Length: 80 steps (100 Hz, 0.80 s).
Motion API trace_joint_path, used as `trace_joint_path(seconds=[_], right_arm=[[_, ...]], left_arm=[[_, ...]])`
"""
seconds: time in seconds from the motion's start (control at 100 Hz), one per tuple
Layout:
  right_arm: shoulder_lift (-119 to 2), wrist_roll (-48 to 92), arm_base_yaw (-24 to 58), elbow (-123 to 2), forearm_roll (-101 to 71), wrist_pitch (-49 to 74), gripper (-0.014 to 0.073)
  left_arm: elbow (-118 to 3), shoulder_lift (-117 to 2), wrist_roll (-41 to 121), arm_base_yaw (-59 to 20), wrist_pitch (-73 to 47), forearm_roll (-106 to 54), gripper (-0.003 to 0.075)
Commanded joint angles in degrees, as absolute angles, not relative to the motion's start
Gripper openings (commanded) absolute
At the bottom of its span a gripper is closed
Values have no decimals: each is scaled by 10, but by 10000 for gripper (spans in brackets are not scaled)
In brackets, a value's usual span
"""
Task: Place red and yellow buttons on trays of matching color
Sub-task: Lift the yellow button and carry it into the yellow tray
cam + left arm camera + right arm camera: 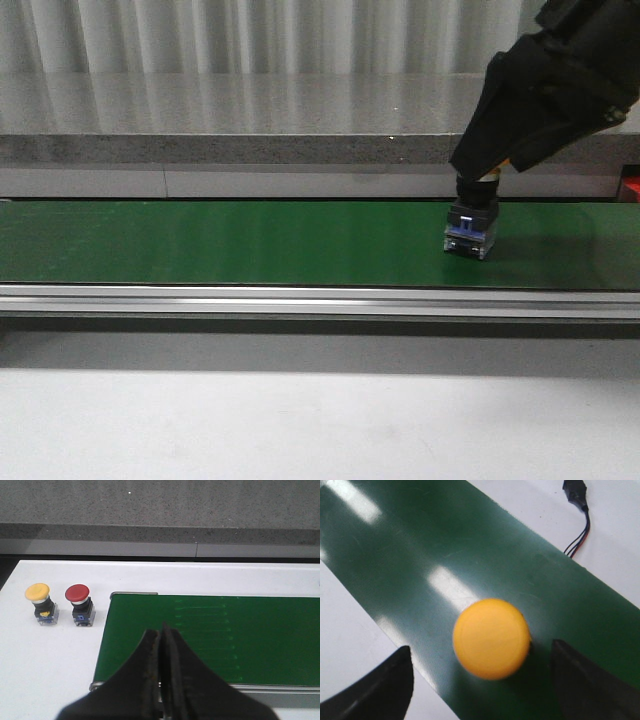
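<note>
The yellow button [491, 638] I'm after stands upright on the green belt [220, 245], toward its right end, and in the front view its blue and grey base, black neck and a bit of the cap show at my right gripper's fingers. That gripper slants down over it, fingers [380, 687] spread wide with the cap centred in the gap and touching neither side. I read this as the approach to a grasp, with nothing held yet. The cap is slightly blurred in the right wrist view, so I can't judge how far the fingers are above the base.

My left gripper [162, 675] is parked over the near left end of the belt, fingers pressed together and empty. Beside that end, on the white tabletop [45, 660], stand a second yellow button [39, 602] and a red button [80, 604], side by side and just apart.

No tray of either colour is visible to me. A red object [630, 187] is cut off at the right edge of the front view; I can't tell what it is. A wired connector [576, 495] lies off the belt.
</note>
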State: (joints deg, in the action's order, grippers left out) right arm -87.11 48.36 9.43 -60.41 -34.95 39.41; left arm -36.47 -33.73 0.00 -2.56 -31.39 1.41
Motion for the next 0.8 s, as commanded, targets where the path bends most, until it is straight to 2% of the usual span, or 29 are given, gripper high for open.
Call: trace_joint_path(seconds=[0.0,0.16,0.21,0.31,0.38,0.49,0.6,0.79], right_arm=[[-868,490,101,-618,-364,354,563],[-898,490,101,-619,-362,337,533],[-902,490,101,-619,-362,336,468],[-901,488,101,-619,-362,337,276],[-896,483,101,-619,-362,341,189],[-875,461,87,-619,-354,355,178],[-833,382,56,-619,-289,371,178],[-748,186,-60,-618,-159,410,178]], left_arm=[[-381,-337,0,-31,-271,10,-20],[-381,-337,0,-31,-271,10,-20],[-381,-337,0,-31,-271,10,-20],[-381,-337,0,-31,-271,10,-20],[-381,-337,0,-31,-271,10,-20],[-381,-337,0,-31,-271,10,-20],[-381,-337,0,-31,-271,10,-20],[-381,-337,0,-31,-271,10,-20]])
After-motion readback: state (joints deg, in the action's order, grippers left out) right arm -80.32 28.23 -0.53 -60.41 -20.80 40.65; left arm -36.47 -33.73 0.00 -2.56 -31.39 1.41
